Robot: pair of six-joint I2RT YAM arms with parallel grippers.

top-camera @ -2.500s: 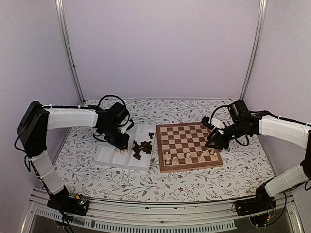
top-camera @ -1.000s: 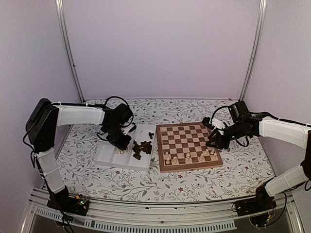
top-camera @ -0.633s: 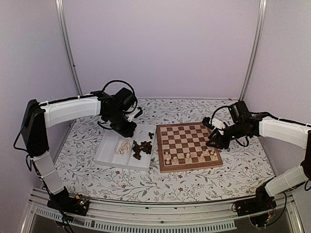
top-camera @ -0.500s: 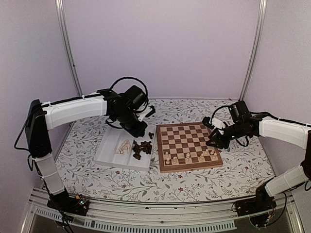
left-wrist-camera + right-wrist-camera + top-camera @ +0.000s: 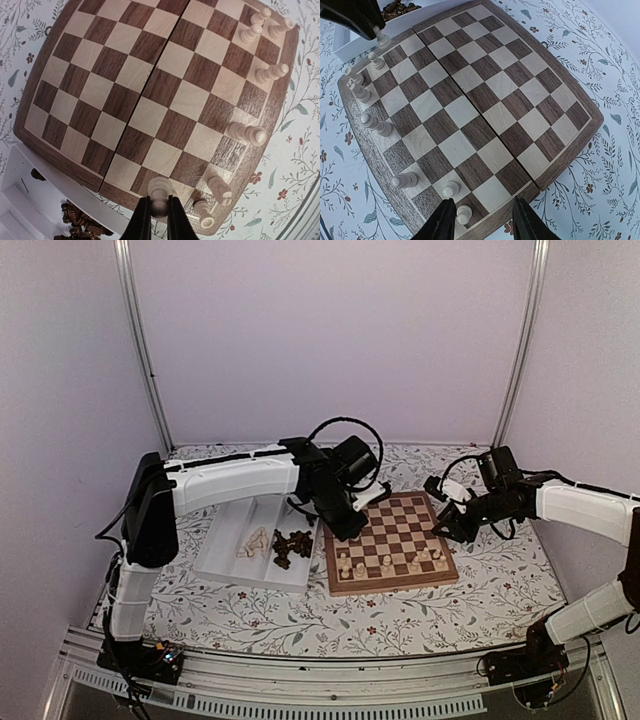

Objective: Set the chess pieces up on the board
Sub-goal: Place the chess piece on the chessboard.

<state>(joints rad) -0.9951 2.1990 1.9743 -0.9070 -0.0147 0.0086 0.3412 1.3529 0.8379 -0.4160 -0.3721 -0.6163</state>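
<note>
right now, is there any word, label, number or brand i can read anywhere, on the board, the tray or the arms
No readable text in any view.
The board: plain squares, no letters or numbers on its border.
The chess pieces, white tray, left arm, right arm: no label or brand shows.
The circuit board at the left arm's base: too small to read.

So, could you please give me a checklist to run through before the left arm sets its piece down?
1. Grip: the left hand is shut on a cream piece: ok.
2. Position: the piece is over the board, at the edge beside the tray: ok.
3. Square underneath free: cannot tell, the piece hides it.
4. The neighbouring cream pieces are clear of the left hand: ok, though close.
5. The right hand is open, empty and away from that edge: ok.
</note>
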